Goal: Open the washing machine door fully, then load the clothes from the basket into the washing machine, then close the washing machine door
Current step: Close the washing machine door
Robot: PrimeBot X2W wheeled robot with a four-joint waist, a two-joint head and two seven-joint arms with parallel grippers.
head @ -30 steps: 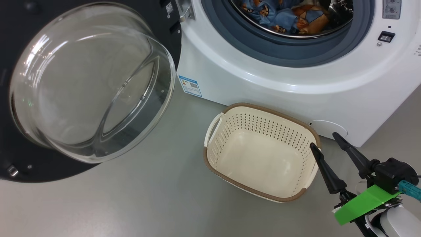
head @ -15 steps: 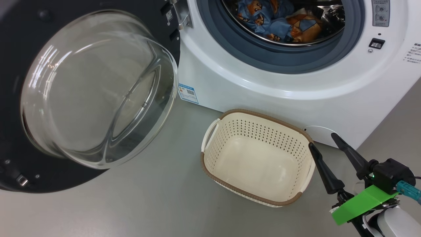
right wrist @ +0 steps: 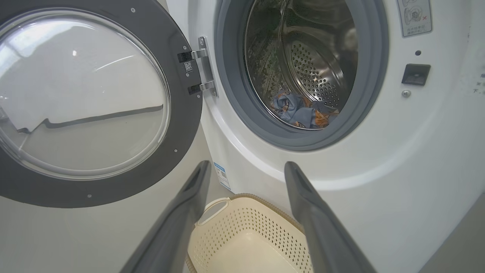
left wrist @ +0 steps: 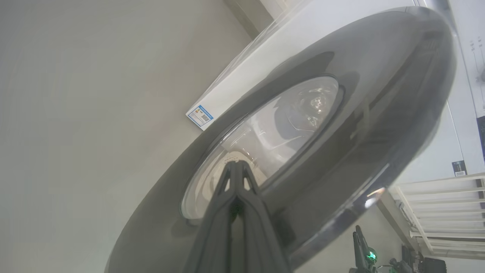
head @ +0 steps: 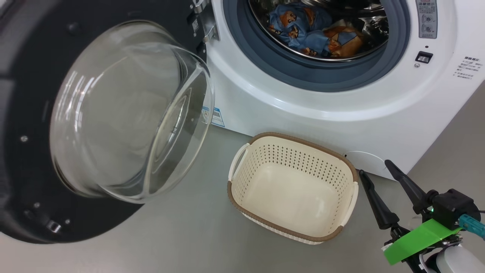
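Note:
The washing machine (head: 310, 110) stands with its door (head: 125, 113) swung out to the left, the glass bowl facing me. The blue bear-print clothes (head: 303, 34) lie inside the steel drum. On the floor before the machine sits the cream basket (head: 299, 161), with nothing in it. My right gripper (head: 375, 168) hovers open just right of the basket, nothing between its fingers. In the right wrist view the right gripper (right wrist: 247, 165) points at the machine (right wrist: 379, 170) above the basket (right wrist: 257, 231), with the clothes (right wrist: 303, 112) low in the drum. My left gripper (left wrist: 235, 165) is shut, its tips close against the outer face of the door (left wrist: 341, 113).
Grey floor (head: 182, 235) stretches left of and in front of the basket. A blue label (head: 217, 116) and a round cover (head: 365, 161) sit low on the machine's front. A white slatted rack (left wrist: 443, 204) stands beyond the door in the left wrist view.
The head camera has shifted, so the whole picture slid. Beyond that, the door has swung a little toward the machine. The right gripper stays open beside the basket.

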